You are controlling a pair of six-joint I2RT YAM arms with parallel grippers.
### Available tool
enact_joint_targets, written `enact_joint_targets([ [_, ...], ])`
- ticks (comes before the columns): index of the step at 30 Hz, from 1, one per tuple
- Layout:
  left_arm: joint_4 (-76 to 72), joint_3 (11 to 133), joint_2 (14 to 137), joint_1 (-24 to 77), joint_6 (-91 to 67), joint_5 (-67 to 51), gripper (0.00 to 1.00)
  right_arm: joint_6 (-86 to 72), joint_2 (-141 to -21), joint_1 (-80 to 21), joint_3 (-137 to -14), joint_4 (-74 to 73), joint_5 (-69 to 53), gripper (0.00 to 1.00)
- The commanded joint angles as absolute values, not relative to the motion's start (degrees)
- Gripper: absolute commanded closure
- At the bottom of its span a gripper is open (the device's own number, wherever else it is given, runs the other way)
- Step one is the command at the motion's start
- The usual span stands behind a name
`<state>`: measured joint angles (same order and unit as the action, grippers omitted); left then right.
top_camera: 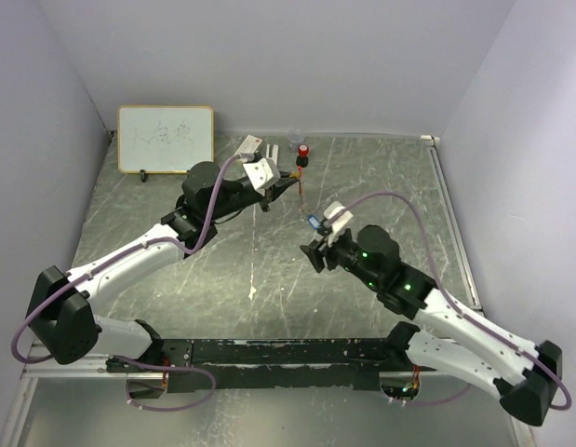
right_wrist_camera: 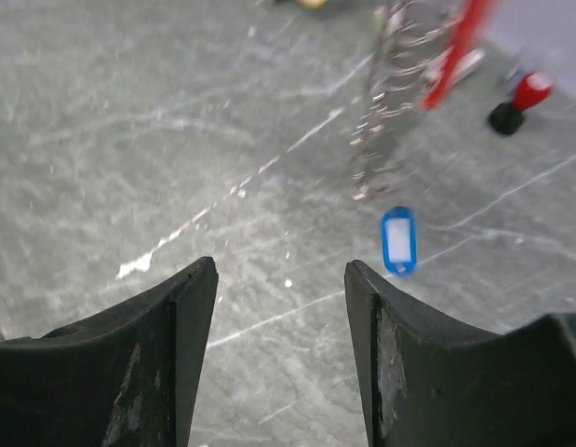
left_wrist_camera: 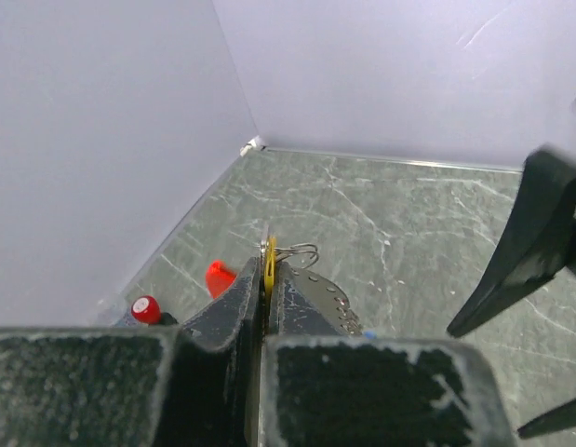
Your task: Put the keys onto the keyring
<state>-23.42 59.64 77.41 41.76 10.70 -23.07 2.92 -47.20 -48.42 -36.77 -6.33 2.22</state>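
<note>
Dangling: one keyring [right_wrist_camera: 370, 147] — one blue key [right_wrist_camera: 398, 240] tag just below.

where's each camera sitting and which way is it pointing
top external: above and behind the bases, looking down on the table; both arms show, left arm, right arm.
left wrist: on the left arm, looking along its shut fingers, which pinch a yellow piece, toward the wall corner.
right wrist: on the right arm, looking down past its open fingers at a hanging chain and a blue piece.
shared: the red-capped cylinder shows in all three.
</note>
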Motion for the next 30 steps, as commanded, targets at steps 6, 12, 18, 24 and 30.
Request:
enact_joint_targets([
  [6, -28.52, 58.55, 75.66, 41.11, 11.23, -27.67, 0.93, 0.50, -35.82, -48.24, -35.44, 1.48, 13.32, 0.40],
  [12, -27.27, 57.25, 75.41, 41.09, 13.10, -32.21, 0.93, 0.40, -38.79, -48.10, -37.33, 2.39, 13.78, 0.40],
  [18, -23.91, 55.98, 74.92, 41.00, 17.90, -39.41, 0.93, 0.72, -40.07, -47.59, -37.02, 4.74, 10.89, 0.39],
  [24, -25.06, 52.83, 74.09, 38.36, 20.56, -46.97, 0.93, 0.49, -37.11, -45.45, -34.61, 7.11, 5.67, 0.38],
  [30, -25.81, 52.03, 75.02, 35.54, 21.74, -56.05, 0.93, 0.05, -36.54, -42.62, -34.04, 7.06, -0.97, 0.36],
])
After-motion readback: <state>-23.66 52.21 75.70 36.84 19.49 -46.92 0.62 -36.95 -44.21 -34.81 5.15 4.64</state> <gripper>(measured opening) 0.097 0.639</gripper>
